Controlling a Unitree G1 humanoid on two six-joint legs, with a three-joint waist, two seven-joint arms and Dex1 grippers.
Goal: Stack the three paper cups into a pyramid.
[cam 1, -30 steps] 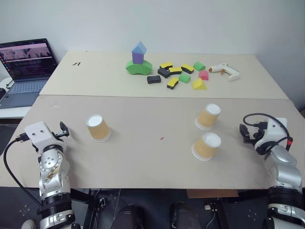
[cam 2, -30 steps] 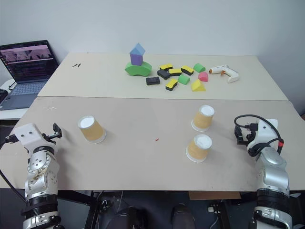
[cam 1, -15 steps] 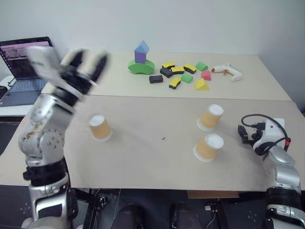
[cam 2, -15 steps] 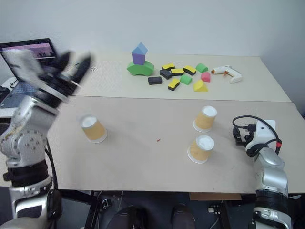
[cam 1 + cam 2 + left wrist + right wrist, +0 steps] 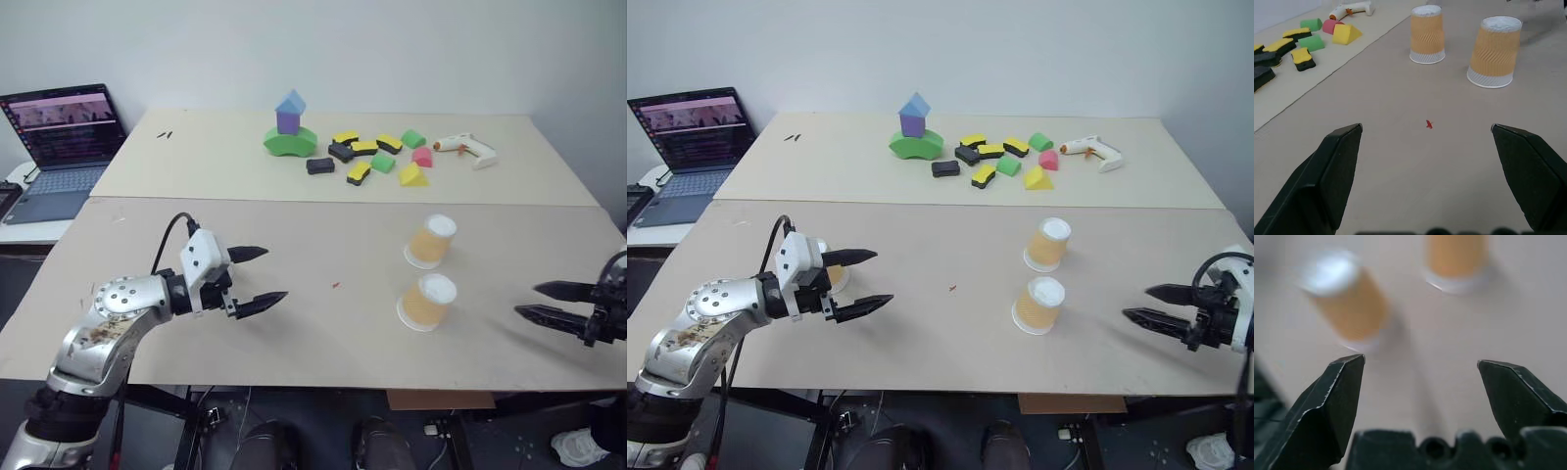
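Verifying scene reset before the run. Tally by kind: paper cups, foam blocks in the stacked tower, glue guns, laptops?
paper cups: 3 (one partly behind the left gripper)
foam blocks in the tower: 3
glue gun: 1
laptop: 1
Total: 8

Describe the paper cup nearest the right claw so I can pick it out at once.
Start at the near table and look to its right half, where two tan paper cups stand upside down. Yours is the nearer cup, closest to the table's front edge; the farther cup sits behind it, toward the foam blocks.
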